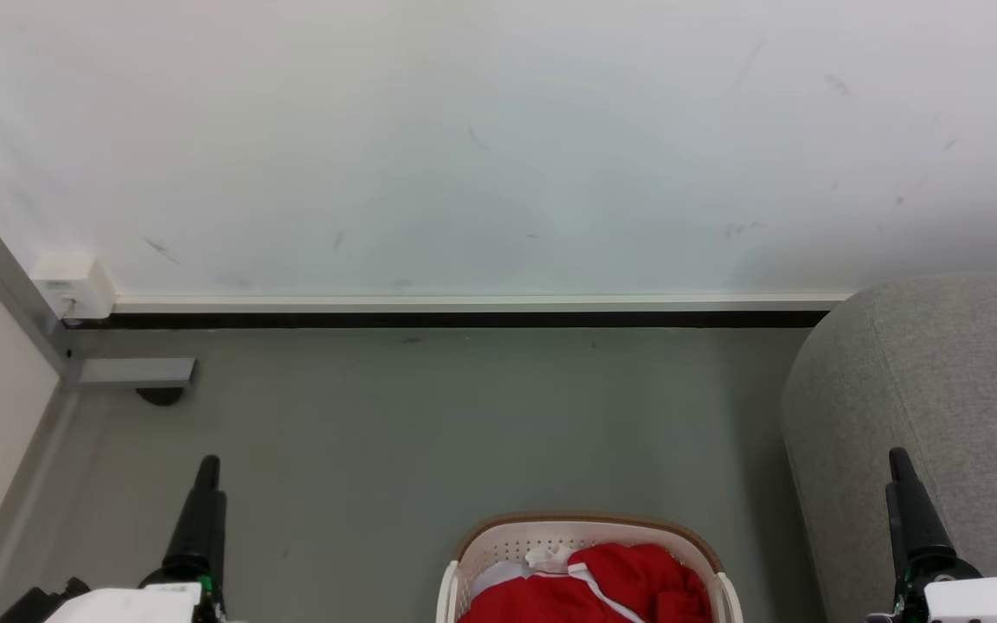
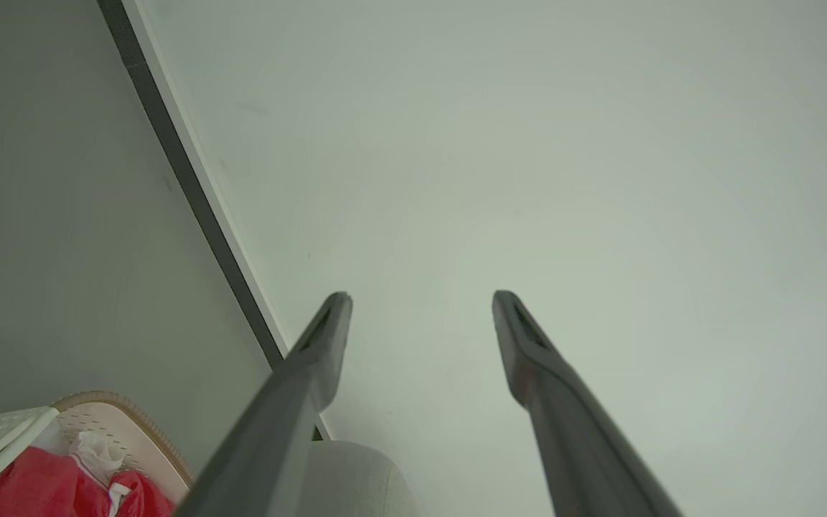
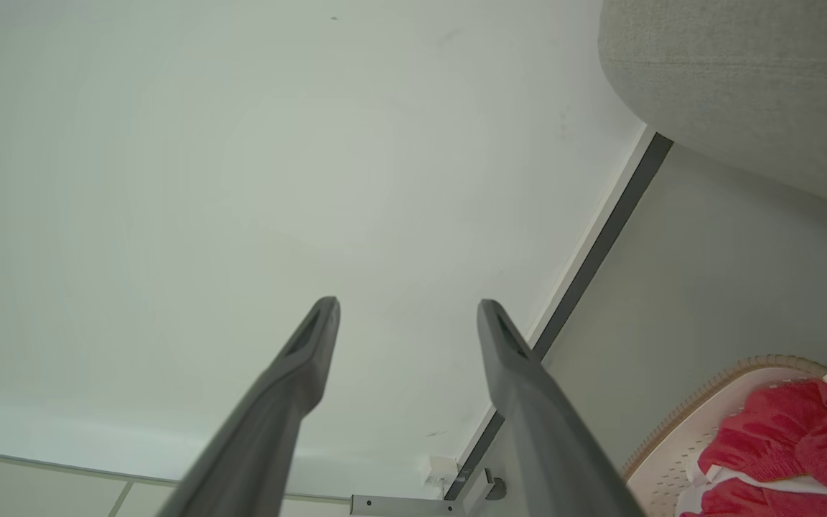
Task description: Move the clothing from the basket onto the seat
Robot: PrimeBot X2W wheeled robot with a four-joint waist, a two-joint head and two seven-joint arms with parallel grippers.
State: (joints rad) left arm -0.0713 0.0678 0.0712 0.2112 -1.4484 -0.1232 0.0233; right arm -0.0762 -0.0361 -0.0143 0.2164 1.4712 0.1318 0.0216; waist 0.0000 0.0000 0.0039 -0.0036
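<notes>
Red clothing (image 1: pixel 637 580) lay in the basket (image 1: pixel 585 519) near the seat (image 1: pixel 940 372); the left gripper (image 2: pixel 421 298) and right gripper (image 3: pixel 408 305) stood spread wide, empty.

Clothing (image 1: pixel 611 588) in basket (image 1: pixel 585 524); seat (image 1: pixel 940 407) to its right.

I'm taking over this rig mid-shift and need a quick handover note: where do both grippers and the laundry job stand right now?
Left gripper: open, empty, pointing at the wall.
Right gripper: open, empty, near the seat.
Clothing: red heap inside the basket, which stands on the floor straight ahead; the seat is to the basket's right.
Done: nothing; no clothing on the visible part of the seat.
Left: grasp the clothing, carry it to the seat.
</notes>
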